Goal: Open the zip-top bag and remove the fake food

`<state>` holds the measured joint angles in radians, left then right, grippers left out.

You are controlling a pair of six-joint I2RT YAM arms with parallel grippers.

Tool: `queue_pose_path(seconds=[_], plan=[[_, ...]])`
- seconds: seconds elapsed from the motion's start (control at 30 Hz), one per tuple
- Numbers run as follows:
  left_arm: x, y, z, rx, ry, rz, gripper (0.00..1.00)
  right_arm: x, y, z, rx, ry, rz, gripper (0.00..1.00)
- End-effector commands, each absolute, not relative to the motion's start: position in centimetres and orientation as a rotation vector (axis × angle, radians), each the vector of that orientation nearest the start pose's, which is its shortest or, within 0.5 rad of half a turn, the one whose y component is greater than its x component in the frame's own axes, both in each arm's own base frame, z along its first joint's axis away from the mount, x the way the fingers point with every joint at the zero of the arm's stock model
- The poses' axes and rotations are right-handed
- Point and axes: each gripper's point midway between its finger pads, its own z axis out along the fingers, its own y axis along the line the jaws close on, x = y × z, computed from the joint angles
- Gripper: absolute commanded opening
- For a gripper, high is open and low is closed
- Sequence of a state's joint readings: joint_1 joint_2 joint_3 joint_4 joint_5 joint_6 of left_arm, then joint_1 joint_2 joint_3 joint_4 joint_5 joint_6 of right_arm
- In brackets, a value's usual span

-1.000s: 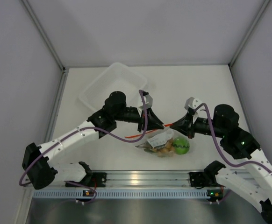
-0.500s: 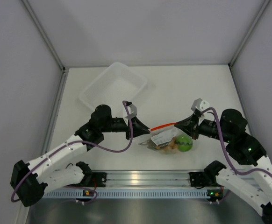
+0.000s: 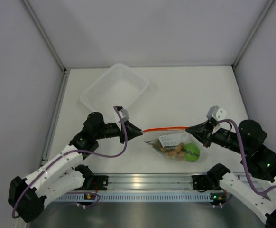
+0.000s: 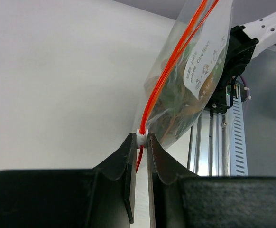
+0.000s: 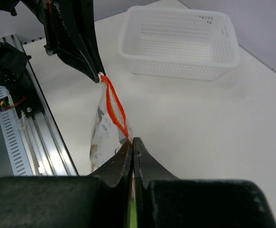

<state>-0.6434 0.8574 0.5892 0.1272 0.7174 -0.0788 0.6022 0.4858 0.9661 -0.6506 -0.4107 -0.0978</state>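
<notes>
Top external shows the left gripper point(image 3: 139, 131) and right gripper point(image 3: 191, 128) each pinching an end of the zip-top bag point(image 3: 176, 144) stretched between them, fake food point(image 3: 178, 151) inside (none out). Left wrist: jaws clamp the white slider on the red strip point(image 4: 164, 76). Right wrist: just ahead of its pinching tips the strip parts, so opening seems begun.

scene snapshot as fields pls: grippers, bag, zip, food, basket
left gripper: shut on white slider near left end of zip strip
right gripper: shut on right end of zip strip
zip-top bag: held between both grippers, hangs below strip
zip strip: stretched taut; tracks parted in a narrow loop in right wrist view
fake food: inside bag, none out
basket: far left, apart from bag
</notes>
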Motion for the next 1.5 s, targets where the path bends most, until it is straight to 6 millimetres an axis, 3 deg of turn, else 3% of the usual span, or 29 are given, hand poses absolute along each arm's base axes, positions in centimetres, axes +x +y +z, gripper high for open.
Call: queue_pose_path(seconds=[0.0,0.43,0.6,0.67,0.7,0.77,0.8,0.9,1.17,1.27,1.47], plan=[[16.9,-26.9,23.1,1.018,1.504,-1.121,0.0,12.2,15.6,35.8,-0.856,1.444,0.672,0.0],[16.3,-26.9,21.8,1.013,1.509,-1.175,0.0,11.8,14.4,36.7,-0.822,1.439,0.63,0.0],[16.4,-27.0,21.7,1.019,1.513,-1.189,0.0,11.6,14.8,36.5,-0.842,1.434,0.654,0.0],[16.6,-27.3,21.8,1.01,1.531,-1.205,0.18,11.7,15.2,36.1,-0.86,1.439,0.666,0.0],[16.5,-27.4,22.0,1.013,1.532,-1.219,0.47,11.1,15.7,36.1,-0.896,1.425,0.704,0.0],[17.1,-27.9,23.2,0.984,1.539,-1.235,0.61,10.9,16.3,35.6,-0.925,1.429,0.734,0.0],[18.2,-28.1,23.3,0.948,1.571,-1.217,0.84,11.0,16.4,35.6,-0.925,1.424,0.735,0.0],[19.3,-29.2,25.5,0.944,1.551,-1.239,0.85,11.0,16.5,34.8,-0.939,1.437,0.736,0.0],[18.0,-31.6,33.1,1.043,1.342,-1.299,0.88,11.4,16.7,33.8,-0.962,1.458,0.72,0.0],[17.5,-32.4,34.0,1.074,1.305,-1.31,0.87,11.5,16.8,33.8,-0.962,1.453,0.724,0.0],[16.8,-33.9,33.0,1.145,1.281,-1.313,0.81,11.1,16.9,34.2,-0.971,1.426,0.738,0.0]])
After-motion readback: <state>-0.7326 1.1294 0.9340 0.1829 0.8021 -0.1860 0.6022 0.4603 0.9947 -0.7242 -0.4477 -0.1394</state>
